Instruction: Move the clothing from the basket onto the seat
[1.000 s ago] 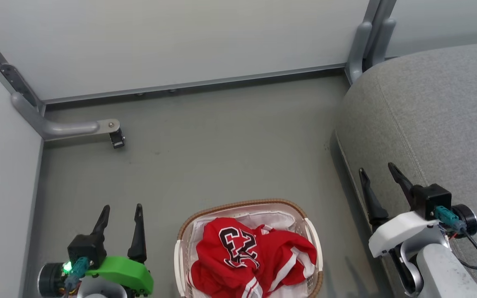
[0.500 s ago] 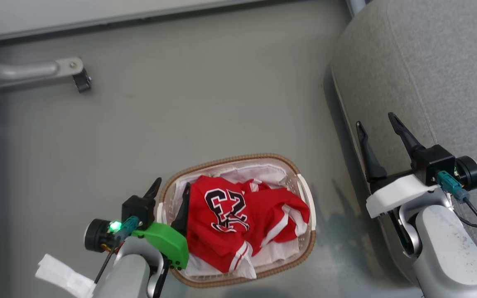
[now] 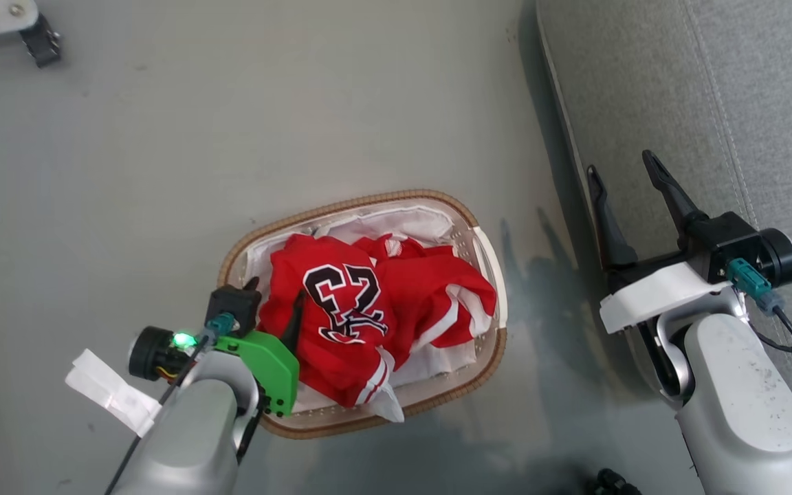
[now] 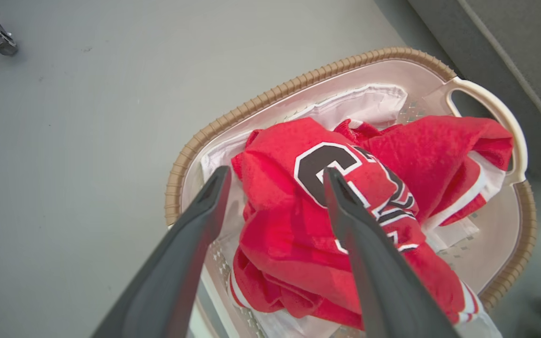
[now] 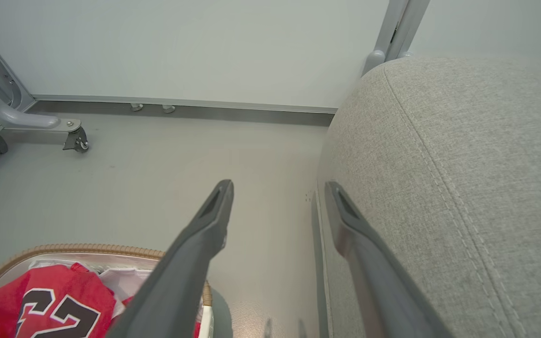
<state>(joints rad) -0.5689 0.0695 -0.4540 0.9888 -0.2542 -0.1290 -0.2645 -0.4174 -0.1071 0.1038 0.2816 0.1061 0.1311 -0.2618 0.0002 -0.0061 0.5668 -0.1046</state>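
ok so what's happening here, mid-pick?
Laundry transfer, grab not yet made. The left gripper hangs open over the basket on the floor, its fingers either side of a fold of the red clothing with the number 23; nothing is gripped. The right gripper is open and holds nothing, beside the edge of the grey seat. All the clothing in view lies in the basket.

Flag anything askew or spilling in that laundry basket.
The bright red sports garments lie crumpled in the oval white perforated basket with brown woven-look rim. A white fabric corner spills over that rim at its near edge. Nothing looks damaged.
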